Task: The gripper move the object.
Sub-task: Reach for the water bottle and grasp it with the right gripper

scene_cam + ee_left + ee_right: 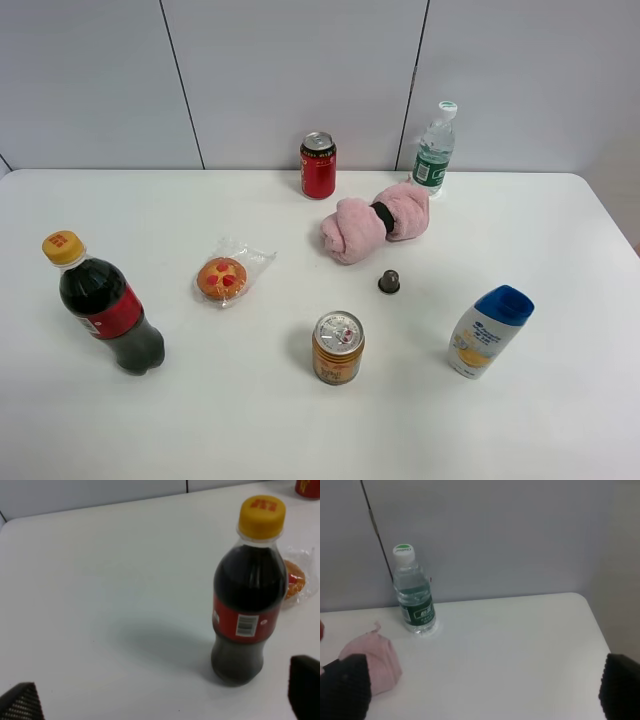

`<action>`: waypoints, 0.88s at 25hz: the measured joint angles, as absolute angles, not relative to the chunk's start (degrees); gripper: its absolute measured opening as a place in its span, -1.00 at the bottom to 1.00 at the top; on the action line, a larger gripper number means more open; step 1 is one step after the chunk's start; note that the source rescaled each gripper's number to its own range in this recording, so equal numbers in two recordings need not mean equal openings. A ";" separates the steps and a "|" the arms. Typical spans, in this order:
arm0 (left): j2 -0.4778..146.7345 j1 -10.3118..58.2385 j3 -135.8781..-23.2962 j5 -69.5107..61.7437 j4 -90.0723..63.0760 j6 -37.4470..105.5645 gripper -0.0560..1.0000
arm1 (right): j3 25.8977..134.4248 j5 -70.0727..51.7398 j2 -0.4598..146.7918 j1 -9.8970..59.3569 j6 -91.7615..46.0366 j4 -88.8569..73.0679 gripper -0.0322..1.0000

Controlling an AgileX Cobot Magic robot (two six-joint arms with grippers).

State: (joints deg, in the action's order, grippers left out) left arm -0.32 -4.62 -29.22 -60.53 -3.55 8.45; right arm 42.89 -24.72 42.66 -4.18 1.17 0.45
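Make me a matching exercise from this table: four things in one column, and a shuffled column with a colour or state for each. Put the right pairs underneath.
Things
1. water bottle
2. cola bottle
3. shampoo bottle
4. pink cloth

Colour or state
A. blue cap, white body
B. no cap, lying rolled up
C. yellow cap, dark drink inside
D. white cap, green label, clear body

Pairs: 1-D, 2-C, 3-A, 4-B
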 joint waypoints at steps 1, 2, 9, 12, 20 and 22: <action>-0.32 -4.62 -29.22 -60.53 -3.55 8.45 1.00 | 42.89 -22.59 44.81 -4.18 1.17 0.45 1.00; -0.32 -4.62 -29.22 -60.53 -3.55 8.45 1.00 | 42.89 -20.82 47.42 -4.18 1.17 0.45 1.00; -0.32 -4.62 -29.22 -60.53 -3.55 8.45 1.00 | 42.89 -4.82 63.54 -4.18 1.17 0.72 1.00; -0.32 -4.62 -29.22 -60.53 -3.55 8.45 1.00 | 42.89 1.03 70.00 -3.48 1.17 0.95 1.00; -0.32 -4.62 -29.22 -60.53 -3.55 8.45 1.00 | 42.89 18.39 86.21 3.19 0.91 3.34 1.00; -0.32 -4.62 -29.22 -60.53 -3.55 8.45 1.00 | 42.89 22.46 89.56 3.91 0.00 3.34 1.00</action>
State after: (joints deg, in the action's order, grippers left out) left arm -0.32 -4.62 -29.22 -60.53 -3.55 8.45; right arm 42.89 22.46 89.56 3.91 0.00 3.34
